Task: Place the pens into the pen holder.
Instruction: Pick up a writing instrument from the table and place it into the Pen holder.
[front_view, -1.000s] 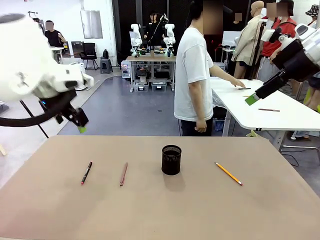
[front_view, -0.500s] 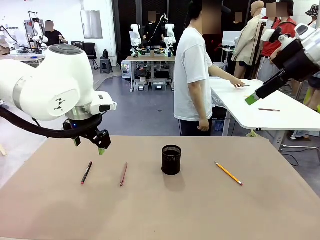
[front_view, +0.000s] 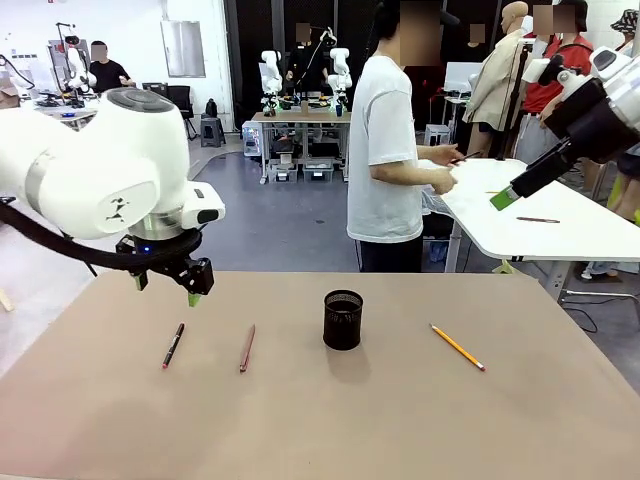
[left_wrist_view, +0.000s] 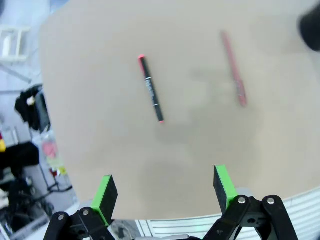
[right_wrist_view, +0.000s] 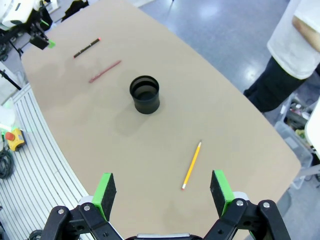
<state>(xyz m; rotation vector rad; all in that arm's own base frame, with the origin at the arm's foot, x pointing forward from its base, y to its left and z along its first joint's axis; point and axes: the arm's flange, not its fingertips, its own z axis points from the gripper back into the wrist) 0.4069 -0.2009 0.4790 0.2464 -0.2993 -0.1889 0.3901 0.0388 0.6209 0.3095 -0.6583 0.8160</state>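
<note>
Three pens lie flat on the brown table: a black pen with red ends at the left, a reddish-brown pen beside it, and a yellow pencil to the right. Between them the black mesh pen holder stands upright and looks empty. My left gripper hangs open over the table's far left edge, above and behind the black pen; the reddish pen is farther on. High at the right, my right gripper is open and looks down on the holder and the pencil.
A person in a white shirt stands beyond the table's far edge, turned toward a white side table at the right, hands held up at chest height. A loose pen lies on that side table. The brown table's front half is bare.
My left arm has swung in from the far left until its gripper hangs over the table near the black pen. The person pulled a hand back from the white table. The right arm has not moved.
</note>
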